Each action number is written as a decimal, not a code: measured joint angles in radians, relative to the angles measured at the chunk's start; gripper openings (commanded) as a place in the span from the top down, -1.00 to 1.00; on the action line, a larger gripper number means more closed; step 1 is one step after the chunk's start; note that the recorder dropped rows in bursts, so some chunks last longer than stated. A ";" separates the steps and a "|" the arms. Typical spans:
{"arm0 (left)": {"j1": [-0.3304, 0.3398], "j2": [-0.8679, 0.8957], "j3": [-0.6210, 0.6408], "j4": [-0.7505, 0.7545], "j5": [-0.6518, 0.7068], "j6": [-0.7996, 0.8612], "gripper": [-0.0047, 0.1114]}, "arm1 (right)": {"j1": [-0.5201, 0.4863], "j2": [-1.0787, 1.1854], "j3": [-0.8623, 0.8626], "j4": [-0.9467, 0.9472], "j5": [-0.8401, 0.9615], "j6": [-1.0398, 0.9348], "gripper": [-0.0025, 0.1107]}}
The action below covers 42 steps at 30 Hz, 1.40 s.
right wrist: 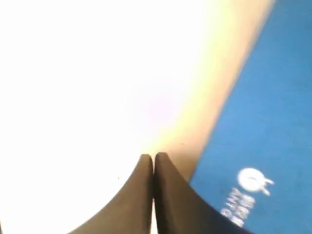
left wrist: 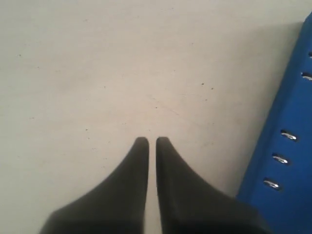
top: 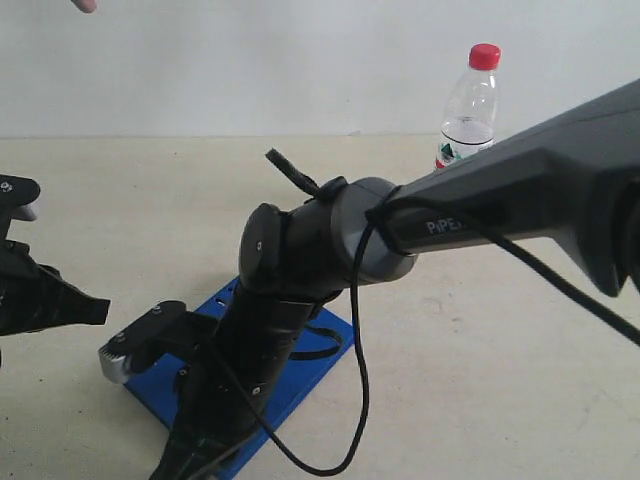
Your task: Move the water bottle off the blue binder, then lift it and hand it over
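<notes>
The water bottle, clear with a red cap, stands upright on the table at the back right, off the blue binder and partly behind the right arm. The binder lies flat near the front, mostly covered by that arm. My right gripper is shut and empty, hovering by the binder edge near its white logo; in the exterior view the right gripper points down at the binder's front corner. My left gripper is shut and empty over bare table beside the binder's slotted edge; in the exterior view the left gripper sits at the far left.
The right arm stretches across the middle from the right, with a black cable looping below it. A person's fingertip shows at the top left edge. The table is pale beige against a white wall.
</notes>
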 measured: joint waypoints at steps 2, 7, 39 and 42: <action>0.000 0.000 -0.002 0.000 0.001 0.000 0.83 | 0.002 -0.004 -0.002 -0.049 -0.020 0.086 0.96; 0.008 0.000 -0.012 0.000 0.008 -0.003 0.83 | 0.006 -0.023 -0.010 -0.249 -0.056 0.344 0.96; 0.010 0.039 0.001 0.014 -0.392 0.000 0.69 | -0.190 -0.077 -0.003 -0.812 -0.032 0.809 0.96; 0.010 0.099 -0.038 0.014 -0.480 0.010 0.35 | -0.197 -0.129 0.006 -0.822 -0.039 0.812 0.96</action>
